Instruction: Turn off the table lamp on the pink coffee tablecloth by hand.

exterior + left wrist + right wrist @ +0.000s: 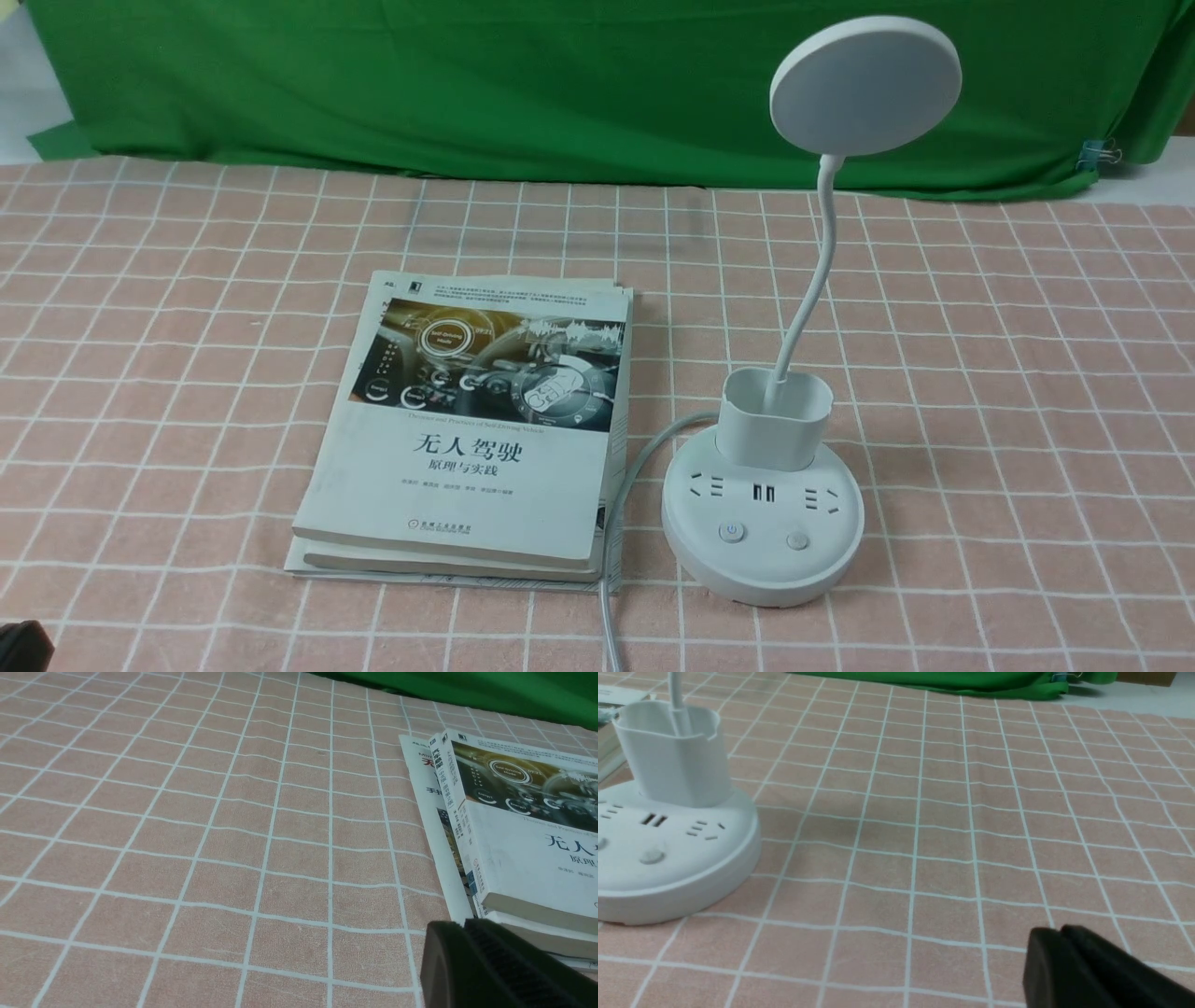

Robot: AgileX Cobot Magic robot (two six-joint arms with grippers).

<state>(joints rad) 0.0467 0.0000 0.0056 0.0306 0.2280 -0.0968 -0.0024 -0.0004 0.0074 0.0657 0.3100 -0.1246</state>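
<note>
while both end effectors idle, table lamp (pixel 764 504) stands beside books (pixel 471 429).

The left gripper (pixel 462 926) is being shown only partly in its own wrist view, as two black fingers pressed together with no gap visible, hanging well above the surface and gripping nothing. In the front view, a small black piece of the left arm (pixel 23 644) is being glimpsed at about seven o'clock. The right gripper (pixel 1059 931) is being seen likewise in its wrist view, fingers together, well above the table, and holding nothing.
</note>
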